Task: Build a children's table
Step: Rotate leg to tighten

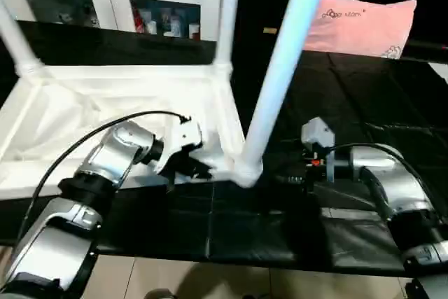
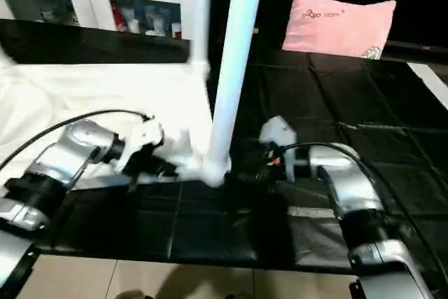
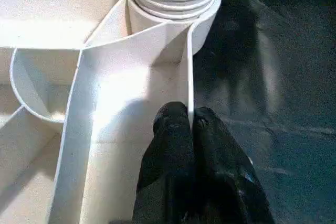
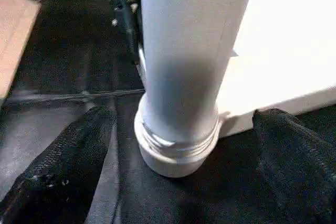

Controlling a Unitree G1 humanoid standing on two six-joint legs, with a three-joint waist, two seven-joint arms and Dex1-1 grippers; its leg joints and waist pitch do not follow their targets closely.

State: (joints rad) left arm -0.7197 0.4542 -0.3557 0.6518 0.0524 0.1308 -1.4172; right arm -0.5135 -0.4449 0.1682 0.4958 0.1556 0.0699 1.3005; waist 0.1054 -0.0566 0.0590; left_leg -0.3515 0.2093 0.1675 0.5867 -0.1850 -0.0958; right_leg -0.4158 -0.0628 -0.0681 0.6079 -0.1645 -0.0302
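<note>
Upright, a leg (image 1: 280, 68) stands in the tabletop's (image 1: 105, 110) corner socket (image 4: 176, 156).

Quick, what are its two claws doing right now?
Left gripper: shut, pinching the tabletop rim wall.
Right gripper: open, fingers either side of the near leg, not gripping it.

A home room: glass-door cabinet (image 1: 112, 1), pink pillow (image 1: 364, 26), black sheet over the work table.
</note>
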